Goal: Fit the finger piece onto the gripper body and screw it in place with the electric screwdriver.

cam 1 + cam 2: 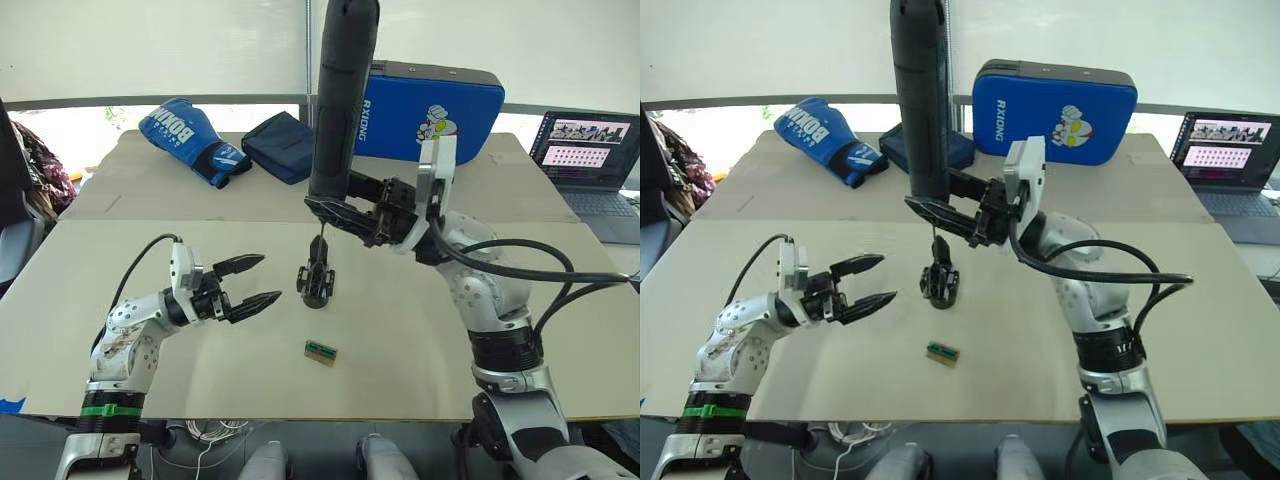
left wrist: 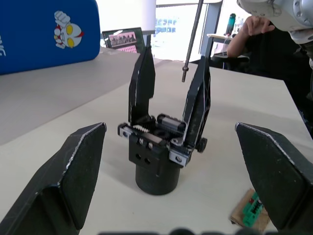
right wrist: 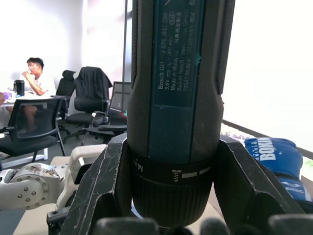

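Observation:
The gripper body [image 1: 316, 278] stands upright on the table's middle. In the left wrist view the gripper body [image 2: 156, 156] carries two black tapered fingers side by side; which one is the finger piece I cannot tell. The electric screwdriver [image 1: 340, 100] is held upright, and my right gripper [image 1: 345, 212] is shut around its lower end. Its thin bit [image 2: 190, 44] points down, the tip just above the body beside one of its fingers. My left gripper [image 1: 270, 279] is open, a short way left of the body and aimed at it, holding nothing.
A small green-and-brown block [image 1: 320, 351] lies on the table nearer to me than the body. At the back are a blue boxing glove [image 1: 190, 140], a navy pouch [image 1: 280, 145] and a blue pad [image 1: 430, 105]. A laptop [image 1: 590, 150] sits far right.

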Robot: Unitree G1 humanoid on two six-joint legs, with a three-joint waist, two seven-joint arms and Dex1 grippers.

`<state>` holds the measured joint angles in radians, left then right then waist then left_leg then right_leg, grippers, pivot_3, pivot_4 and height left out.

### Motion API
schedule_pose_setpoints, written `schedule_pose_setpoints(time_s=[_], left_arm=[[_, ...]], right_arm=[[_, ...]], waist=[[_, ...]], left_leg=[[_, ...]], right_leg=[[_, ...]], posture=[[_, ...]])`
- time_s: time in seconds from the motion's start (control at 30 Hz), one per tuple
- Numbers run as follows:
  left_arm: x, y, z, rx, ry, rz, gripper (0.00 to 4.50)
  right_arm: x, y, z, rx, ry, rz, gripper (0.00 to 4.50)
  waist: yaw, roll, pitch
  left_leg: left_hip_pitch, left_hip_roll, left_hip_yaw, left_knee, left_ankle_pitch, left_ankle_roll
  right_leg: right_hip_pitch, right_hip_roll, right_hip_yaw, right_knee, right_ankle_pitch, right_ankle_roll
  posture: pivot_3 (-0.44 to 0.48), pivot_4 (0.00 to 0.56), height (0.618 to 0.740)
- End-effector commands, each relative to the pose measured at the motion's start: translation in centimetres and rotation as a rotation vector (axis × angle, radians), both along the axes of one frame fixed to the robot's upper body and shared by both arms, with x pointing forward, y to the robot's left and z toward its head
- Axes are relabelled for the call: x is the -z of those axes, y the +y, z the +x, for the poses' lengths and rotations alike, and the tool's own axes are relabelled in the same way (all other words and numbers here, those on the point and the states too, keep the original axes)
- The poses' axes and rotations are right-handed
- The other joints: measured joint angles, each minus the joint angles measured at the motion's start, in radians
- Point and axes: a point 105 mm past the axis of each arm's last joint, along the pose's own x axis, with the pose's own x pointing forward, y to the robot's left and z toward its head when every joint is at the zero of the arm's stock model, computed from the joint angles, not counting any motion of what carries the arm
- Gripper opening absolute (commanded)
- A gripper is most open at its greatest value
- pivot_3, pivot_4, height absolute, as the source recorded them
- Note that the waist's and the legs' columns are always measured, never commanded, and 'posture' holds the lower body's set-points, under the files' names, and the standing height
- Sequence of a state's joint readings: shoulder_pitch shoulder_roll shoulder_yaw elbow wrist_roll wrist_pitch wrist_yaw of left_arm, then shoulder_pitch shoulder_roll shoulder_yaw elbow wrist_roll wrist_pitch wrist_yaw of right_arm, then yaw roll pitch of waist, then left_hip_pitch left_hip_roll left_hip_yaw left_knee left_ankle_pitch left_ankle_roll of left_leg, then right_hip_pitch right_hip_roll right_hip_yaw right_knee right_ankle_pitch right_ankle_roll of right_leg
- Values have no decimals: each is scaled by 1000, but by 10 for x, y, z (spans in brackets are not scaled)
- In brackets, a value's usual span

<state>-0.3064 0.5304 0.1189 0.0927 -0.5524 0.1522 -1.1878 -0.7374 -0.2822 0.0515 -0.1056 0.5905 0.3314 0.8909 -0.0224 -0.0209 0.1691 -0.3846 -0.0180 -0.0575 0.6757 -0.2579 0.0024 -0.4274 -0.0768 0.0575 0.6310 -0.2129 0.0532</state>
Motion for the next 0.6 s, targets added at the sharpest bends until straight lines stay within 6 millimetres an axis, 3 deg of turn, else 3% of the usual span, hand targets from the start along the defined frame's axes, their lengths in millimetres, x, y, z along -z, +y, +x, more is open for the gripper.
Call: schedule_pose_setpoints(time_s=[0.03, 0.6], left_arm=[[-7, -4, -2, 3, -44, 9, 4500], [4, -6, 0, -19, -18, 59, 4500]], right_arm=[[-18, 5, -8, -26, -98, 40, 1926], [8, 18, 3, -29, -80, -26, 1926]], waist=[[0, 0, 0], [-8, 0, 0]], left_leg=[[0, 0, 0, 0, 0, 0], [0, 0, 0, 0, 0, 0]], right_leg=[[0, 0, 0, 0, 0, 0], [0, 0, 0, 0, 0, 0]], posture=[[0, 150, 740], [0, 150, 740]])
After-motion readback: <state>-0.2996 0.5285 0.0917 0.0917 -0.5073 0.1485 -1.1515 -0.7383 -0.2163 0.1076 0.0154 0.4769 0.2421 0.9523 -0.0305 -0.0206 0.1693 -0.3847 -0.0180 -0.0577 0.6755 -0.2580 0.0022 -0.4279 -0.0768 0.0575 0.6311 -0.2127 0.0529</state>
